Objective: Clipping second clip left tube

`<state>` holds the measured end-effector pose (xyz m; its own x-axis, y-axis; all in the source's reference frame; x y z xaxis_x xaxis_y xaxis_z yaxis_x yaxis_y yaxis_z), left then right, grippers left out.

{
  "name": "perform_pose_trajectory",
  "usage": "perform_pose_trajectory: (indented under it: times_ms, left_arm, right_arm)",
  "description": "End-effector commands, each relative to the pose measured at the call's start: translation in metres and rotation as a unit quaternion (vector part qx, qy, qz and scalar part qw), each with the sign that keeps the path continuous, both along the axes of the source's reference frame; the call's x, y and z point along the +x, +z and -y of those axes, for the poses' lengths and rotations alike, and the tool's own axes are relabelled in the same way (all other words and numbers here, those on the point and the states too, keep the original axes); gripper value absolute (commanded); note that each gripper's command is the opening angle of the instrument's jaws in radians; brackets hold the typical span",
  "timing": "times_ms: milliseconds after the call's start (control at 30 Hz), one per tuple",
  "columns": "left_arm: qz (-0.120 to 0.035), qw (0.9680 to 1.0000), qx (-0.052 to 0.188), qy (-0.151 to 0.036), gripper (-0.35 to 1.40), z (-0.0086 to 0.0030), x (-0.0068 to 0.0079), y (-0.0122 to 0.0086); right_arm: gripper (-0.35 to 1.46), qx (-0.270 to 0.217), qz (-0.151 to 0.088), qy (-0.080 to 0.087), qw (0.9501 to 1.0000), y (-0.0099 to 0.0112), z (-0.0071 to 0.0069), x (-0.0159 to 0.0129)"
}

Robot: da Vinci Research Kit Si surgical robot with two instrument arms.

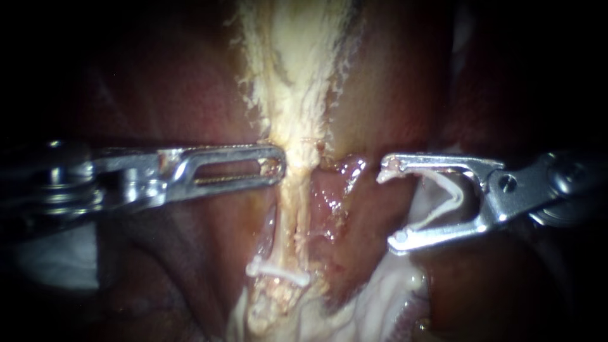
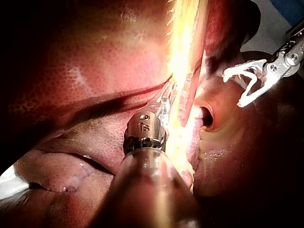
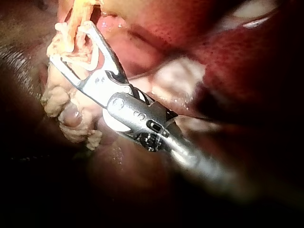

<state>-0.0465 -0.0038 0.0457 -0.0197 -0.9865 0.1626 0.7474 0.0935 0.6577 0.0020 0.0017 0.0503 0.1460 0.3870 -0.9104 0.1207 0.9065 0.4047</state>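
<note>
Count: two instruments, two clips, one pale tissue band (image 1: 297, 76) that narrows to a thin tube (image 1: 292, 221) at frame centre. It looks like two fine strands side by side, so I can't tell which is the left tube. The left instrument (image 1: 273, 166) comes in from the left edge at mid-height, its jaws clenched on the pale tissue band right where it narrows. The right instrument (image 1: 389, 206) comes in from the right edge with its jaws wide apart, carrying the loaded clip (image 1: 455, 197) — a white open V with one leg against each jaw. The tube lies left of the right instrument's tips, near but clearly apart, with wet red tissue between them. The placed clip (image 1: 278, 271) sits lower centre, lying across the tube, below both instruments and touching neither. Dark red liver (image 1: 190, 95) fills the frame on both sides of the band. In the left wrist view the right instrument (image 2: 232, 88) stands off beside the bright band, its white clip visible. In the right wrist view the right instrument's (image 3: 69, 42) tips appear level with the pale strand — contact can't be judged there.
</note>
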Motion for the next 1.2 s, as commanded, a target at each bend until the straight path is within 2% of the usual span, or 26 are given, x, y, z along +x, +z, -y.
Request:
perform_pose_trajectory:
  times_ms: [33, 133, 267, 400, 533, 633, 767, 1200]
  left_arm:
    - [0.000, 1.0000, 0.000, 0.000, -0.35, 0.0000, 0.0000, -0.0001]
    - [0.001, 1.0000, 0.000, 0.001, -0.35, 0.0002, 0.0003, -0.0004]
    - [0.003, 1.0000, 0.003, 0.003, -0.35, 0.0005, 0.0012, -0.0023]
    - [-0.005, 1.0000, 0.000, -0.003, -0.35, 0.0007, 0.0026, -0.0045]
    - [-0.012, 0.9999, -0.003, -0.007, -0.35, 0.0007, 0.0041, -0.0059]
    - [-0.013, 0.9999, -0.004, -0.009, -0.35, 0.0009, 0.0048, -0.0061]
    - [-0.014, 0.9999, -0.005, -0.009, -0.35, 0.0009, 0.0049, -0.0061]
    - [-0.016, 0.9998, -0.009, -0.009, -0.35, 0.0008, 0.0053, -0.0062]
  right_arm:
    - [0.60, 0.000, 0.000, 0.000, 1.0000, 0.0000, 0.0000, 0.0000]
    - [0.60, 0.000, 0.000, 0.000, 1.0000, -0.0001, 0.0001, 0.0001]
    - [0.60, -0.001, -0.002, -0.002, 1.0000, 0.0002, 0.0006, 0.0005]
    - [0.60, -0.006, -0.007, -0.006, 0.9999, 0.0006, 0.0012, 0.0014]
    - [0.60, 0.001, -0.009, -0.008, 0.9999, 0.0012, 0.0020, 0.0025]
    - [0.60, 0.005, -0.011, -0.010, 0.9999, 0.0017, 0.0025, 0.0036]
    - [0.60, 0.014, -0.011, -0.013, 0.9998, 0.0028, 0.0034, 0.0050]
    - [0.60, 0.058, -0.003, -0.030, 0.9979, 0.0081, 0.0063, 0.0111]
